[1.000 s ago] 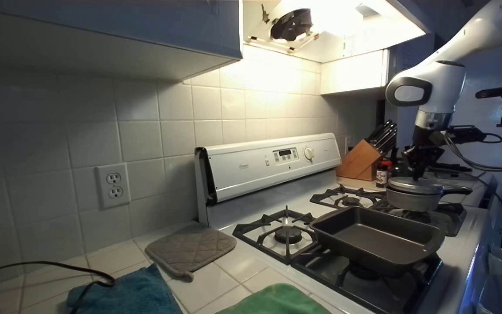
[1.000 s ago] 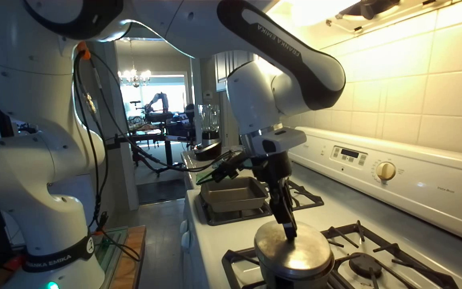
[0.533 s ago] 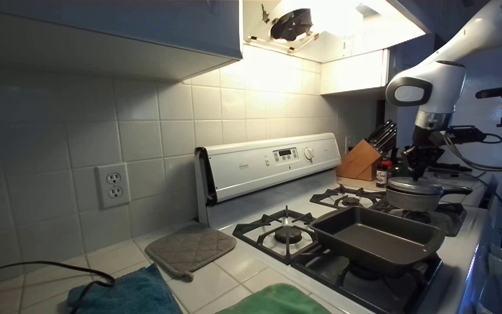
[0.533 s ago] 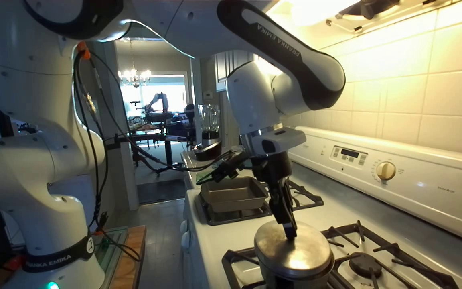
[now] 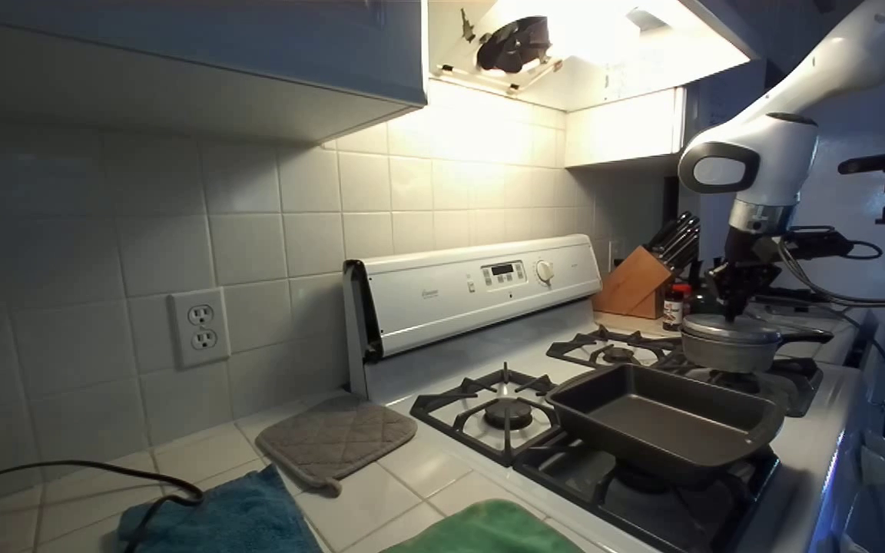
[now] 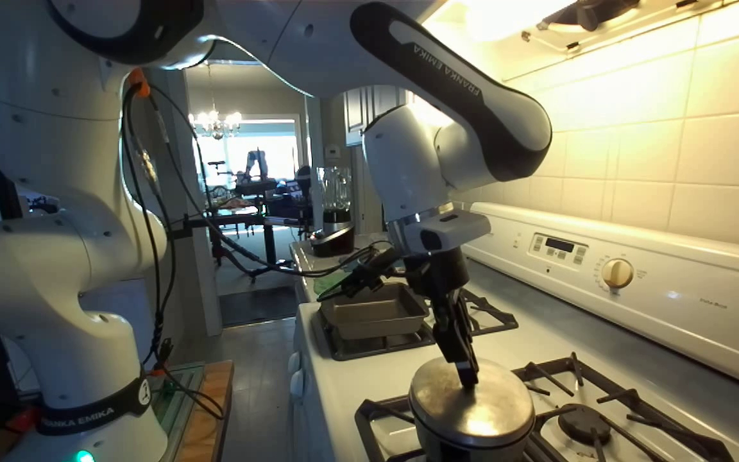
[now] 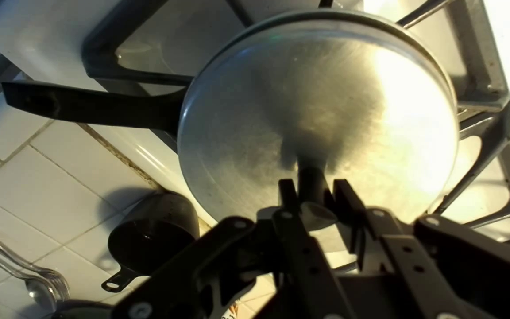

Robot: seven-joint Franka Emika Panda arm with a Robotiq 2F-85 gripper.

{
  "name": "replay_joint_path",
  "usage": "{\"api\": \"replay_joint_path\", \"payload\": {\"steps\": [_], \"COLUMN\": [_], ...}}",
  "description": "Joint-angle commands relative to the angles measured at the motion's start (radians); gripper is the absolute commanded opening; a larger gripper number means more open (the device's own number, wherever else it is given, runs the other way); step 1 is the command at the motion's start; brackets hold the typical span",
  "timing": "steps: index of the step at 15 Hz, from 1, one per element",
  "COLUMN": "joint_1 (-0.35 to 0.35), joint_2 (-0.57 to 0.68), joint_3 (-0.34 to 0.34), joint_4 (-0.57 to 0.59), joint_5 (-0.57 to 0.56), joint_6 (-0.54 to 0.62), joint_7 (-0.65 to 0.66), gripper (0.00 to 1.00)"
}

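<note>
One check before the hand, apparently clamped on the shadowed knob, lets go: lid level on pot below.

One saucepan, one lid — one baking pan — four grates.
</note>
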Motion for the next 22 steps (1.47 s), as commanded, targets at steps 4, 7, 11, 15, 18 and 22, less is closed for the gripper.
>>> {"api": "replay_joint_path", "payload": {"steps": [4, 7, 11, 15, 18, 22], "joint_1": [0.048, 0.043, 0.005, -0.062, -0.111, -0.103], "joint_2": [-0.006, -0.011, -0.015, -0.019, -0.027, -0.003], "joint_3": [-0.041, -0.037, 0.005, 0.085, 0.138, 0.134], "joint_4": [-0.012, -0.012, -0.015, -0.021, -0.026, -0.002], "joint_5": [0.001, 0.010, 0.019, 0.019, 0.019, 0.001], "joint_6": [-0.010, -0.012, -0.008, -0.009, -0.013, -0.004], "joint_7": [0.033, 0.031, 0.016, 0.004, 0.009, 0.012], "gripper": [0.52, 0.71, 0.98, 1.00, 1.00, 1.00]}}
